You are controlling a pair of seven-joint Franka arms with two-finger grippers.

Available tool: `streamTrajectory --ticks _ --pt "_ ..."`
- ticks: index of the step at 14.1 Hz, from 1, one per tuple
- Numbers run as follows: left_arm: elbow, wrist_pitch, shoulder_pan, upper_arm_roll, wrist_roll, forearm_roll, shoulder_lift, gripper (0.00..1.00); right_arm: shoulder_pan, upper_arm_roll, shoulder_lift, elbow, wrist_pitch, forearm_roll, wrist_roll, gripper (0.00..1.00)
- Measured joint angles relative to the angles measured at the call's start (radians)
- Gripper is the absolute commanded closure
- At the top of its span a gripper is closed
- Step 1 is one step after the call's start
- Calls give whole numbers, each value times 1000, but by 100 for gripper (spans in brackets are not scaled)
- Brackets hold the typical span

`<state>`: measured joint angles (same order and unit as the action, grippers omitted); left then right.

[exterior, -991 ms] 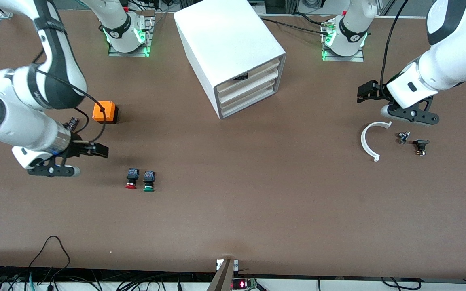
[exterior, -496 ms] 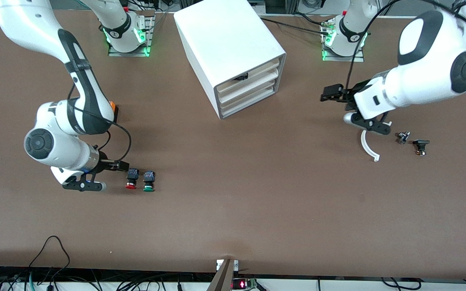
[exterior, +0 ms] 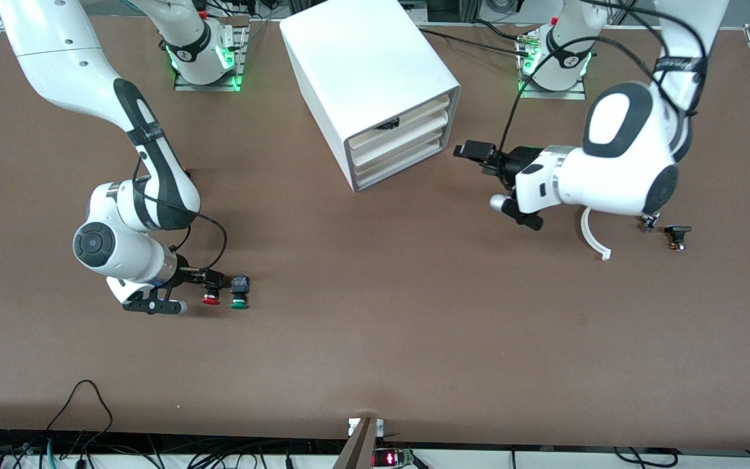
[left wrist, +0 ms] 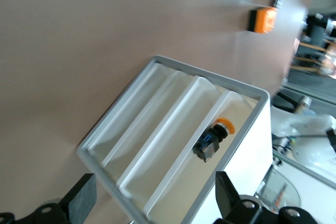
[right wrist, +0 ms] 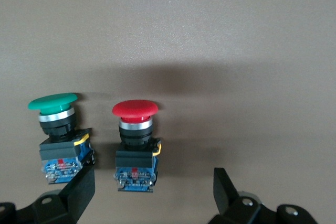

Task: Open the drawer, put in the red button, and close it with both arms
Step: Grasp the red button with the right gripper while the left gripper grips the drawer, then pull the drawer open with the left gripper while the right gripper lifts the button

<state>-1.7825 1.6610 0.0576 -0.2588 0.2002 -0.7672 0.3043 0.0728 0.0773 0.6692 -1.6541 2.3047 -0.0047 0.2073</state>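
Front view had no readable labels anywhere, just blue markings on the button bodies. Right arm was bent low toward its end of the brown table point(exterior: 375, 339), and the right gripper point(exterior: 209, 281) sat spread wide at the small red-capped push button with a black body point(right wrist: 135, 145), fingers apart on either side, not touching it. That red button lay on the table just beside the matching green-capped button point(right wrist: 59, 137). Left arm reached toward the white box cabinet point(exterior: 368, 78), with the left gripper point(left wrist: 152, 203) also spread, facing the three cream-fronted tray drawers point(exterior: 401, 146), all closed. An orange-capped button point(left wrist: 210, 140) sat in one drawer.
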Motion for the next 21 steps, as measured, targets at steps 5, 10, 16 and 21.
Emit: streamTrajectory --ticks 5,10,16,21 --pt "-192 178 0 -61 313 -204 55 6 -1 0 42 -2 44 10 9 0" --pt "-326 185 -5 -69 521 -275 54 8 1 1 61 -9 57 42 10 26" --pt "-478 187 -5 -70 781 -414 55 47 5 1 61 -9 58 42 10 100" --pt "-503 189 2 -105 804 -472 58 47 8 9 59 -7 58 42 10 100"
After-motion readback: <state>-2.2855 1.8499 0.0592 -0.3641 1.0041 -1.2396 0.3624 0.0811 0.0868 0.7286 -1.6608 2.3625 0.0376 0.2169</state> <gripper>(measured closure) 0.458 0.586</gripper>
